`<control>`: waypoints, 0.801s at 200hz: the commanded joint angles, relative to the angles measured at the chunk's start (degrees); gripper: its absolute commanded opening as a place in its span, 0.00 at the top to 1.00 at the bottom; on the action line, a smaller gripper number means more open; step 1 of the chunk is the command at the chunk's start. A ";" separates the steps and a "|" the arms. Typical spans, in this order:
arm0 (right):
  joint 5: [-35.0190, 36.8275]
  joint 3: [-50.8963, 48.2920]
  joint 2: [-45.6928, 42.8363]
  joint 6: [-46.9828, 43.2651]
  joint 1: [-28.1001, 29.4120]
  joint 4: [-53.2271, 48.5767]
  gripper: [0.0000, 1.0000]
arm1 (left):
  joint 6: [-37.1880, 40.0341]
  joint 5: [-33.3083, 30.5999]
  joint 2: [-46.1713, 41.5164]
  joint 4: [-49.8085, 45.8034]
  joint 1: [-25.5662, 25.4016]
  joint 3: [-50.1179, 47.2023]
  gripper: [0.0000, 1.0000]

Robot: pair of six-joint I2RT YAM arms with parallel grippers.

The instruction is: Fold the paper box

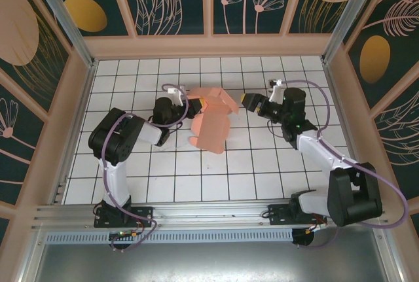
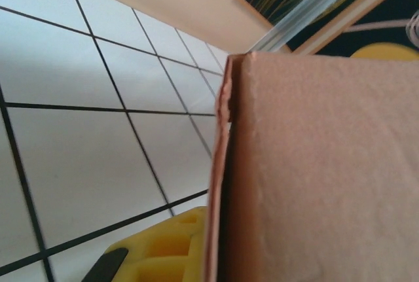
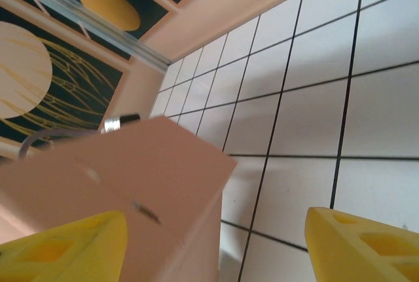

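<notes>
White-tiled table (image 1: 216, 177) sits evenly lit, black grid lines crisp. Dark teal walls (image 1: 173, 7) ring it: gold ovals, pale leaf drawings, peach frames.

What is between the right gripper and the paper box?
Only a short stretch of bare white tile, seen in the top external view: the open right gripper sits beside the paper box, apart from it.

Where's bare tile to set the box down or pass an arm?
Free: the near white tile rows between both arm bases, and the far row along the back wall. Crowded: mid-table, where the salmon-pink card paper box is between left end effector and right end effector.
</notes>
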 commanded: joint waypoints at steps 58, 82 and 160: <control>-1.62 -4.77 -1.03 10.43 6.04 24.88 0.38 | -21.66 -0.15 0.56 12.33 0.54 4.10 1.00; -0.52 -2.32 2.50 14.61 7.66 26.94 0.42 | -19.70 0.54 0.65 12.22 0.55 4.39 1.00; 0.75 3.37 8.59 18.86 12.76 30.19 0.47 | -16.35 -0.25 1.13 10.99 0.48 4.12 1.00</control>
